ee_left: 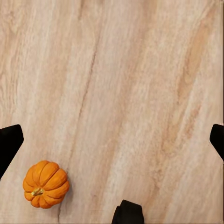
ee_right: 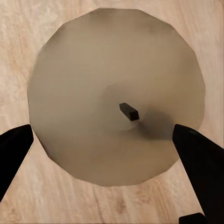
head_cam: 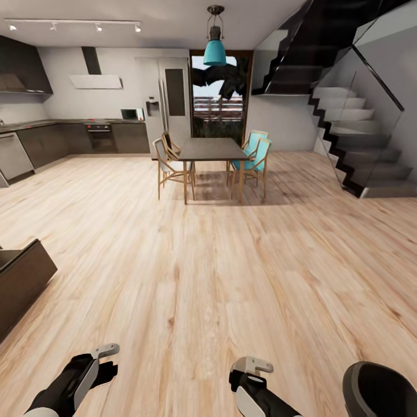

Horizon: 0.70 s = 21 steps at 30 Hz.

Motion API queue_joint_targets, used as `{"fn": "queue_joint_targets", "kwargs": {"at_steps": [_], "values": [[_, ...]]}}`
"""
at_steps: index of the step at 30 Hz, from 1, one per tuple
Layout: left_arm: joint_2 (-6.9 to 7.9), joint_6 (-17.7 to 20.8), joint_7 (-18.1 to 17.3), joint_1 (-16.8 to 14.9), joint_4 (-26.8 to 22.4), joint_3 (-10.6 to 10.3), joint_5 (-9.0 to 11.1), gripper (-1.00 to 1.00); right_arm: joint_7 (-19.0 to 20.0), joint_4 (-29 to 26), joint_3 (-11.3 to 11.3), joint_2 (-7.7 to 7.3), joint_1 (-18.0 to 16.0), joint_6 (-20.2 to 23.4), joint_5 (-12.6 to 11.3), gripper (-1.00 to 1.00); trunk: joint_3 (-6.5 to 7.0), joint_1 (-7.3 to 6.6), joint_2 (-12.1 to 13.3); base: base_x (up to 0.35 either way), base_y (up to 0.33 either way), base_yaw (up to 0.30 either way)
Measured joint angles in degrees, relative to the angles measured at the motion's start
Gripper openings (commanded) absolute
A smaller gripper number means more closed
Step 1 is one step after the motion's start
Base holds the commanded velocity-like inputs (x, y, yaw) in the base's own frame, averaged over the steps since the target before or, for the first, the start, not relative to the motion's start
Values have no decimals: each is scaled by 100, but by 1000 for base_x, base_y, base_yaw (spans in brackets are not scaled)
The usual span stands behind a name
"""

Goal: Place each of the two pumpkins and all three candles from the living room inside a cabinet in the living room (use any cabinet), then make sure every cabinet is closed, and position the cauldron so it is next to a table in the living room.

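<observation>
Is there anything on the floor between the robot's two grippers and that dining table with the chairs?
No, the head view shows bare wooden floor from the left gripper and right gripper to the dining table.

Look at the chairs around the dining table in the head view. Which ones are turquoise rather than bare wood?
The two turquoise chairs stand at the right side of the dining table, nearest the staircase. The chairs on the opposite, kitchen side are plain wood-framed.

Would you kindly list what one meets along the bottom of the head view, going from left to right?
Dark cabinet → left claw → right claw → black cauldron.
</observation>
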Motion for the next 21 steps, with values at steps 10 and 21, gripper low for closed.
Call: {"fn": "queue_joint_targets", "kwargs": {"at_steps": [10, 21], "values": [[3, 0, 0, 0, 0, 0, -1, 100, 0, 0, 0, 1, 0, -3, 0, -100, -6, 0, 0, 330, 0, 0], [8, 0, 0, 0, 0, 8, 0, 100, 0, 0, 0, -5, -1, -3, 0, -100, -7, 0, 0, 330, 0, 0]]}}
